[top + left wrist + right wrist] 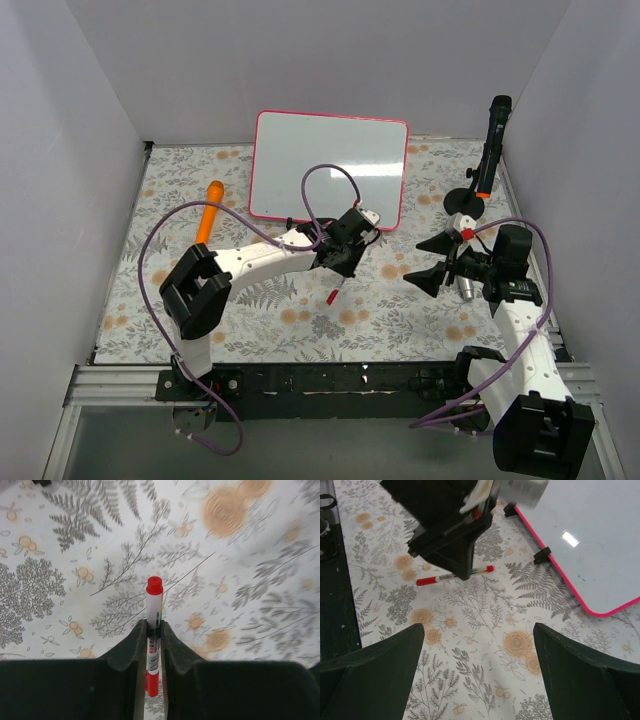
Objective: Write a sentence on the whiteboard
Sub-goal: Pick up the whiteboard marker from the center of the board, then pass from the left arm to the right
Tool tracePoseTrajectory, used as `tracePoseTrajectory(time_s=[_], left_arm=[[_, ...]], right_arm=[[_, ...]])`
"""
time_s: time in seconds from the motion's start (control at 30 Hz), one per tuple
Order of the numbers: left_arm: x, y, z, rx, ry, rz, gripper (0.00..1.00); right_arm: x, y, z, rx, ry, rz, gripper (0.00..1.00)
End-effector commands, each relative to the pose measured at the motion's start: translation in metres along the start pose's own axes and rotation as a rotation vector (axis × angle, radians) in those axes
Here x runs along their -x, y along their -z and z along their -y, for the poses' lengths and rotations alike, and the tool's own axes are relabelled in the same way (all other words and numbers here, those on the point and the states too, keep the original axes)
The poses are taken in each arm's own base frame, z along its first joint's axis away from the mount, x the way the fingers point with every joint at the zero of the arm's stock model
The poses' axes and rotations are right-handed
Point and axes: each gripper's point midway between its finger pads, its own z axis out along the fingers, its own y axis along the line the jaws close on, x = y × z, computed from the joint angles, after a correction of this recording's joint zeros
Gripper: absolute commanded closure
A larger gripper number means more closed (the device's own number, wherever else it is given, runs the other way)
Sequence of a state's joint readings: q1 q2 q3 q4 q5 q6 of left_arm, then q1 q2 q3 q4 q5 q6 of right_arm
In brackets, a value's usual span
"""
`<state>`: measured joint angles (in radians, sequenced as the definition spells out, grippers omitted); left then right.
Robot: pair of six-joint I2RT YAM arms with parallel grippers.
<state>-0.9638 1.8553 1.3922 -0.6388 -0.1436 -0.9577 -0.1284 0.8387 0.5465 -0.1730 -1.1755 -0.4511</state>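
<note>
Nearest, we list the left gripper point(152, 647), clamped on a red-capped marker point(154, 611) whose long axis lies roughly flat above the floral mat point(260, 320). Right gripper point(432, 268): jaws wide, empty. Farthest: the whiteboard point(330, 165), blank, just beyond the left gripper, which is the nearer arm.

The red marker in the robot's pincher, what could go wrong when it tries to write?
1. The marker looks like its red cap is still on, so no ink would reach the blank whiteboard.
2. The left gripper pinches the slim marker at just one narrow spot; pressing down could make it swivel or slip.
3. The whiteboard seems to lie loose on the table, so a hard push might slide it.
</note>
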Motion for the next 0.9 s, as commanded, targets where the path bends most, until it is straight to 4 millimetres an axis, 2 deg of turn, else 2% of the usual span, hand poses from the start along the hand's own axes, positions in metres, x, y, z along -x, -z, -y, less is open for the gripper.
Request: tracePoseTrajectory(time_s=[0.0,0.07,0.1,0.17,0.2,0.23,0.27,0.43,0.6,0.87], left_arm=[[0.103,0.069,0.026,-0.196,0.200,0.375,1.00],[0.130,0.095,0.035,-0.305,0.269,0.505,1.00],[0.127,0.094,0.037,-0.338,0.338,0.508,1.00],[0.147,0.113,0.041,-0.415,0.406,0.611,1.00],[0.139,0.107,0.042,-0.435,0.453,0.602,1.00],[0.143,0.111,0.044,-0.464,0.477,0.630,1.00],[0.151,0.119,0.047,-0.508,0.493,0.678,1.00],[0.147,0.106,0.058,-0.565,0.549,0.643,1.00],[0.149,0.105,0.062,-0.604,0.579,0.658,1.00],[0.149,0.100,0.064,-0.613,0.615,0.667,1.00]], right_arm=[[-0.002,-0.012,-0.017,0.083,-0.064,0.018,0.02],[-0.004,-0.020,-0.022,0.107,-0.078,0.017,0.02],[-0.003,-0.022,-0.021,0.106,-0.110,0.020,0.02],[-0.005,-0.026,-0.016,0.076,-0.134,0.027,0.02],[-0.006,-0.026,-0.015,0.067,-0.184,0.025,0.02],[-0.008,-0.031,-0.021,0.089,-0.198,0.022,0.02],[-0.006,-0.032,-0.018,0.082,-0.195,0.030,0.02],[-0.005,-0.035,-0.017,0.058,-0.295,0.044,0.03],[-0.010,-0.037,-0.015,0.049,-0.361,0.049,0.05],[-0.020,-0.044,-0.015,0.038,-0.421,0.030,0.13]])
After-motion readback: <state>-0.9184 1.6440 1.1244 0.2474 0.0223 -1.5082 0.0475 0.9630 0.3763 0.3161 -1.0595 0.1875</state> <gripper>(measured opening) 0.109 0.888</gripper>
